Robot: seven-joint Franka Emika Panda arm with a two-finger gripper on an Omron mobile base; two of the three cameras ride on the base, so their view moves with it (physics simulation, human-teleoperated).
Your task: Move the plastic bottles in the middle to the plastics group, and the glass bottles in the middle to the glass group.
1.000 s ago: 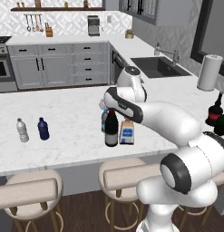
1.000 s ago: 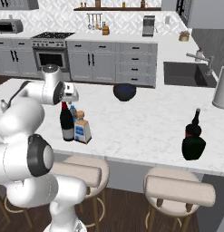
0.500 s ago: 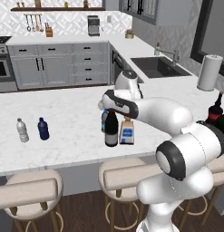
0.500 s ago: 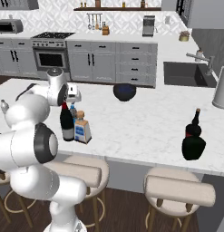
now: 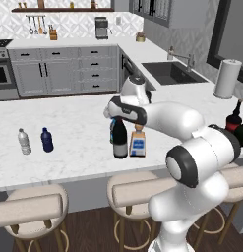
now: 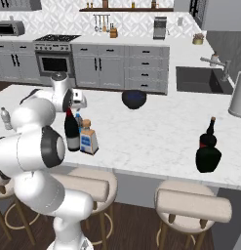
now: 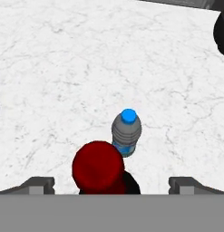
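Two fingertips stand wide apart at the bottom of the hand view, so the pincer is fully open and holds nothing. It hangs right above the wine bottle, whose red top sits between the tips, a bit left of centre. Just past it in that view stands the water bottle, close to the wine bottle; whether they touch I cannot tell. The square bottle with tan stopper stands just beside the wine bottle on the table.

Step in hand, likely: come down on the wine bottle neck and grip. To do it well: centre the red top between the tips first, drop straight, close on the neck below the foil. Keep the tips off the water bottle and square bottle, both close enough to get knocked. Tall bottle, so lift it upright and carry it slowly.

Targets: glass group is well apart, at the table's right end, near the paper towel roll. Plastics group, clear bottle and blue bottle, is well apart on the left.

All three middle bottles are yet to be sorted.
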